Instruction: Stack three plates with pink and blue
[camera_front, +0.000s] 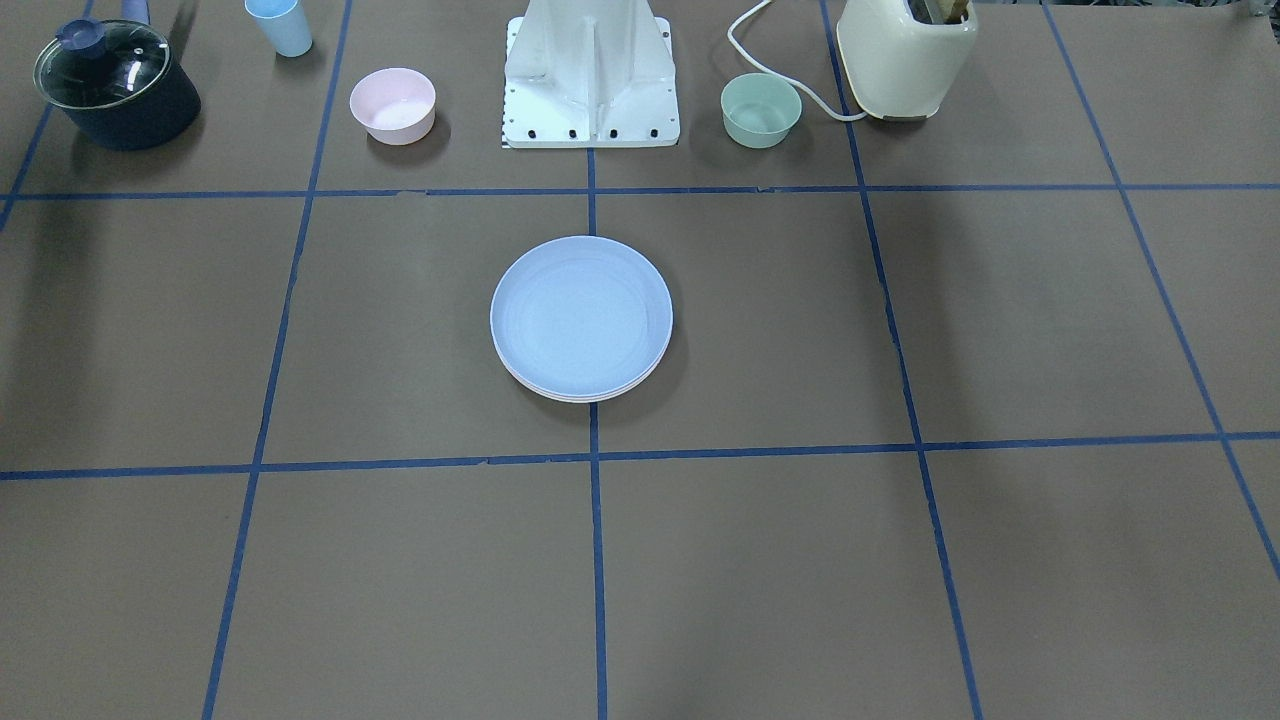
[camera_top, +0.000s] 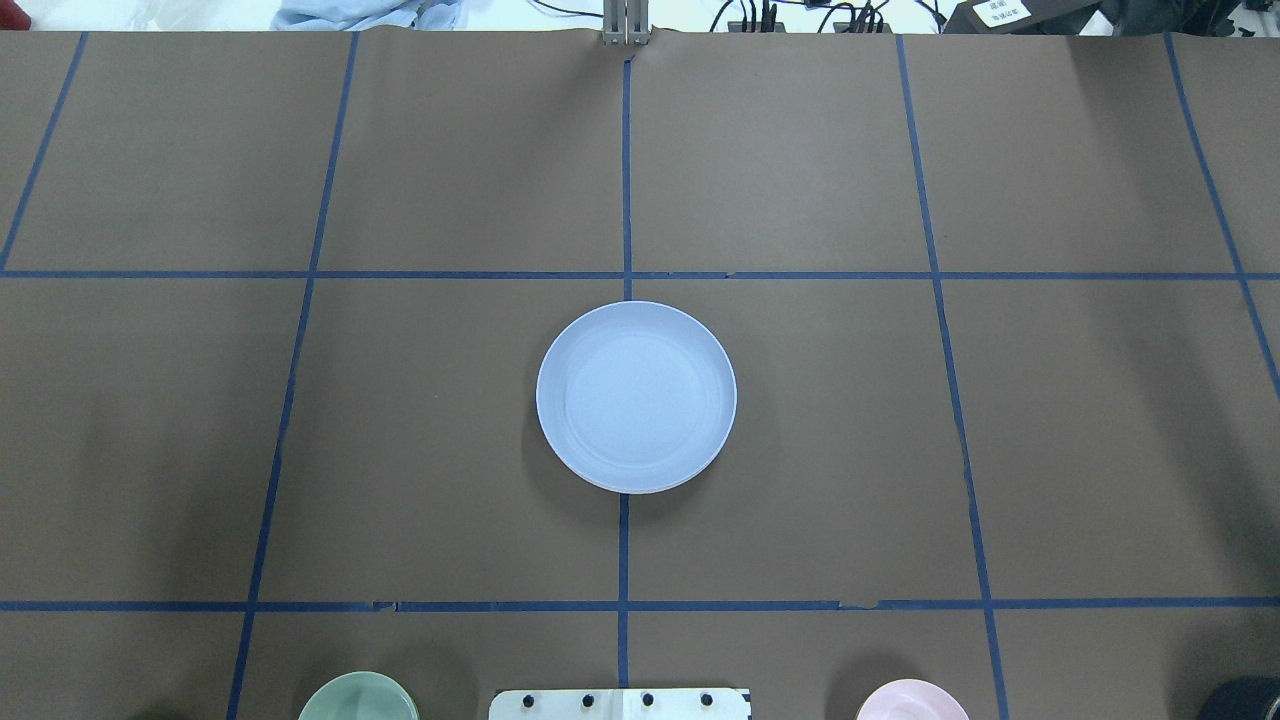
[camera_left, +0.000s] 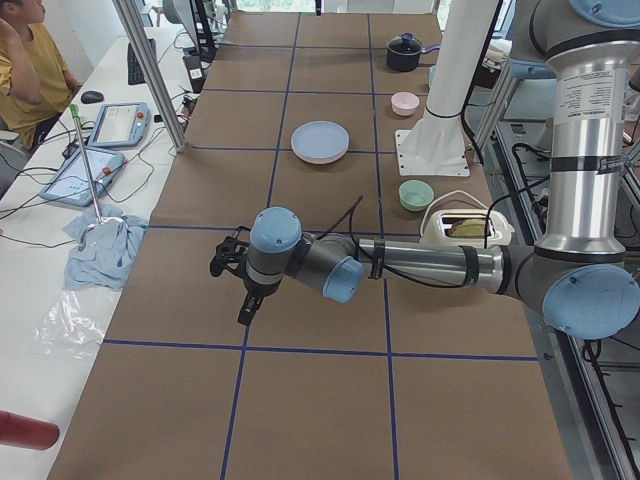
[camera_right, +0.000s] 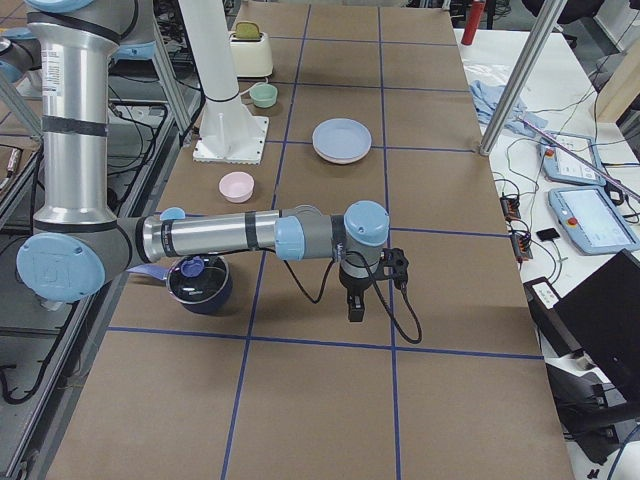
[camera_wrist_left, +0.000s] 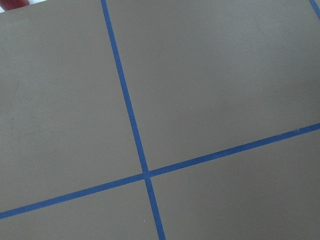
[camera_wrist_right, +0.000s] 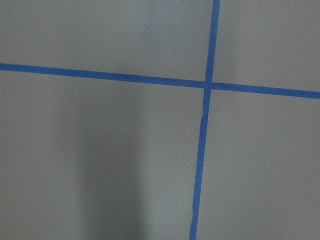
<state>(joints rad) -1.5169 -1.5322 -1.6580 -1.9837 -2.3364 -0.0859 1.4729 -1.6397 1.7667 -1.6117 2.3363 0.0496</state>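
Observation:
The light blue plate lies on top of a stack at the table's middle, and it also shows in the overhead view. A pale pinkish rim peeks out under its near edge. I cannot make out the cream plate apart from that. My left gripper hangs over bare table far from the stack, seen only in the left side view. My right gripper hangs over bare table at the other end, seen in the right side view and just at the top edge of the left one. I cannot tell whether either one is open or shut.
By the robot base stand a small pink bowl, a mint-green bowl, a cream toaster, a lidded dark pot and a blue cup. Blue tape lines grid the brown table.

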